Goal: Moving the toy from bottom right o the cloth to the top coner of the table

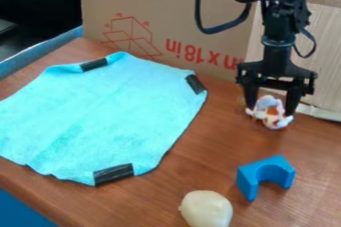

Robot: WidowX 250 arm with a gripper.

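At the right, near the cardboard at the back, the black gripper (271, 112) hangs low over the wooden table (206, 156). Its two fingers stand wide apart, one on each side of a small white and orange toy (271, 117). The toy is low at the fingertips, at or just above the table surface; whether it touches the wood is unclear. A turquoise cloth (113, 116) lies to the left, apart from the toy, with black strips on its edges.
A blue arch-shaped block (250, 180) sits at the lower right. Near the bottom edge lies a pale rounded object (207, 210). A cardboard box (160, 32) and a light wooden panel (323, 56) stand along the back.
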